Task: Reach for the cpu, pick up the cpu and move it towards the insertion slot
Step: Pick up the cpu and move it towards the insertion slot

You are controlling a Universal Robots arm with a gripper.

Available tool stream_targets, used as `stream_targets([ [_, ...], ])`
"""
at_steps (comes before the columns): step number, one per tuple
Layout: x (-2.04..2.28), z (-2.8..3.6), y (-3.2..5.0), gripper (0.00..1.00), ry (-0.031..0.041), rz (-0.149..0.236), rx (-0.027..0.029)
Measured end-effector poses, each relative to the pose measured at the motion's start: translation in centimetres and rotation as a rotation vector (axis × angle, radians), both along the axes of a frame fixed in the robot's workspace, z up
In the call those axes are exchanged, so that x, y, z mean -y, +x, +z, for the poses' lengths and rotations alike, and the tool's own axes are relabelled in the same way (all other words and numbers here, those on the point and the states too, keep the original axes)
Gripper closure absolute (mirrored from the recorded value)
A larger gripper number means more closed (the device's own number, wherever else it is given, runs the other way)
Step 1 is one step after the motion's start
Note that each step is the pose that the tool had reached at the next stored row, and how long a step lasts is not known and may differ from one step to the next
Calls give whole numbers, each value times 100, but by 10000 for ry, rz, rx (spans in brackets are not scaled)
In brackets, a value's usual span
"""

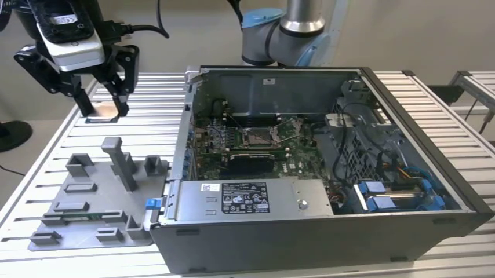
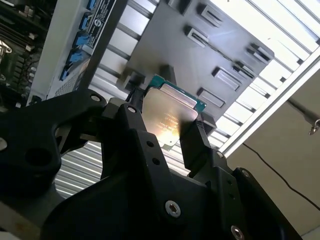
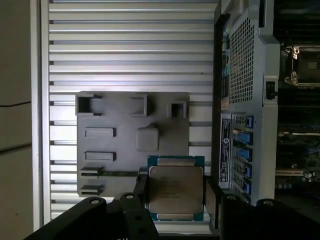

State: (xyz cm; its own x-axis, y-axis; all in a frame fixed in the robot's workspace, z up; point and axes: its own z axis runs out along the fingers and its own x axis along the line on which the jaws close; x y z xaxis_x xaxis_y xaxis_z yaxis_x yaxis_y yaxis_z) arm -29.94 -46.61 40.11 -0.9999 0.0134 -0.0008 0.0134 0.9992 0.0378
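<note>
Gripper (image 1: 103, 113) is clamping the cpu (image 3: 176, 189) — hanging over the slatted table (image 1: 46, 156), at ten o'clock from the insertion slot (image 1: 259, 136) in the exterior view.

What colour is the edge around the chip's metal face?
Green, clearest in the first wrist view, framing the chip.

Lid of the cpu (image 3: 176, 194): pale metal, satin sheen, one glare patch; edge is green board. Fingers of the gripper (image 1: 104, 111): matt black, bright screw heads. fixture plate (image 3: 125, 162): matt grey plastic. table (image 3: 125, 50): ribbed bare metal, semi-gloss. computer case (image 1: 309, 243): dull grey metal. insertion slot (image 1: 258, 136): shiny metal frame.
</note>
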Motion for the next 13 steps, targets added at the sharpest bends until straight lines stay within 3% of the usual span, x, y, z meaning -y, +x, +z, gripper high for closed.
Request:
stream_targets([
  [13,0,1,154,100,0,0,-1],
])
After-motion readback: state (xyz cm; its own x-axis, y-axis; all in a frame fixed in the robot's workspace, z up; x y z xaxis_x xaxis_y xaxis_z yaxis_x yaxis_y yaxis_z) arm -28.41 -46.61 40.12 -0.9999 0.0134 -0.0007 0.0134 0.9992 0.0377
